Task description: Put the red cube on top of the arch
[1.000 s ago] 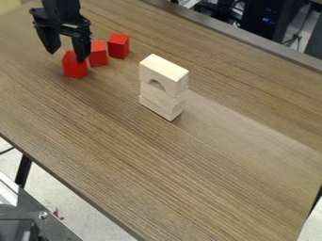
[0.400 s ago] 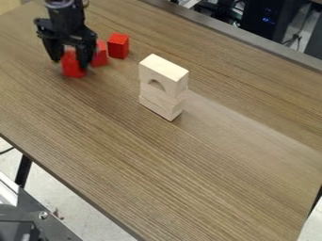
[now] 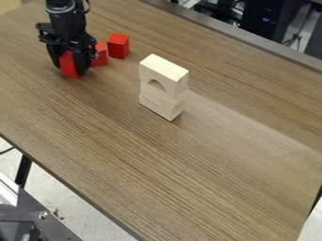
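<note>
Evidently end effector (image 3: pixel 70 67) closed to cube width, gripping nearest red cube (image 3: pixel 68 64) — top hidden; middle red cube (image 3: pixel 100 55) partly covered.

The end effector (image 3: pixel 71 63) straddles the nearest red cube (image 3: pixel 68 65) on the counter (image 3: pixel 157 164); the arch (image 3: pixel 162 74) stands apart, atop pale blocks (image 3: pixel 161 103).

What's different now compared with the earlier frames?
The gripper has come down toward the table, its fingers closing in on both sides of the nearest red cube, which they now appear to hold. The middle cube, the far cube and the wooden arch stayed put.
</note>
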Controlling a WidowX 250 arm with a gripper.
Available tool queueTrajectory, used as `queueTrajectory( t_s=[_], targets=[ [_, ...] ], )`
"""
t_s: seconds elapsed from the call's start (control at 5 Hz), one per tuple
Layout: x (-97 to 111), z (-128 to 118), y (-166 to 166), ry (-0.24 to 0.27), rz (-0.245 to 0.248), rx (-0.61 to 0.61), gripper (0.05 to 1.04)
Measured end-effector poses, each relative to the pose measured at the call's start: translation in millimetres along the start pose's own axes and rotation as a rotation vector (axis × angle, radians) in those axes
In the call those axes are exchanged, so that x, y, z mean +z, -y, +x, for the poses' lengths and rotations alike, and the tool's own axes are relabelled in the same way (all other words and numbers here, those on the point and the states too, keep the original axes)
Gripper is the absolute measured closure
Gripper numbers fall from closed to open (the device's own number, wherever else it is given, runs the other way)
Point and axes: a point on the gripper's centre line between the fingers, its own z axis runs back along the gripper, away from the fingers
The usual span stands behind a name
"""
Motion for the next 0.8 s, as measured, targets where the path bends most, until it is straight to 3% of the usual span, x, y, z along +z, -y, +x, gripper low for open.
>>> queueTrajectory(
  t_s=[0.4,0.8],
  targets=[
    [71.3,14.4,16.3,0.085,-0.095,-0.161,0.497],
    [97.4,25.4,43.7,0.115,-0.120,-0.314,0.498]
  ],
)
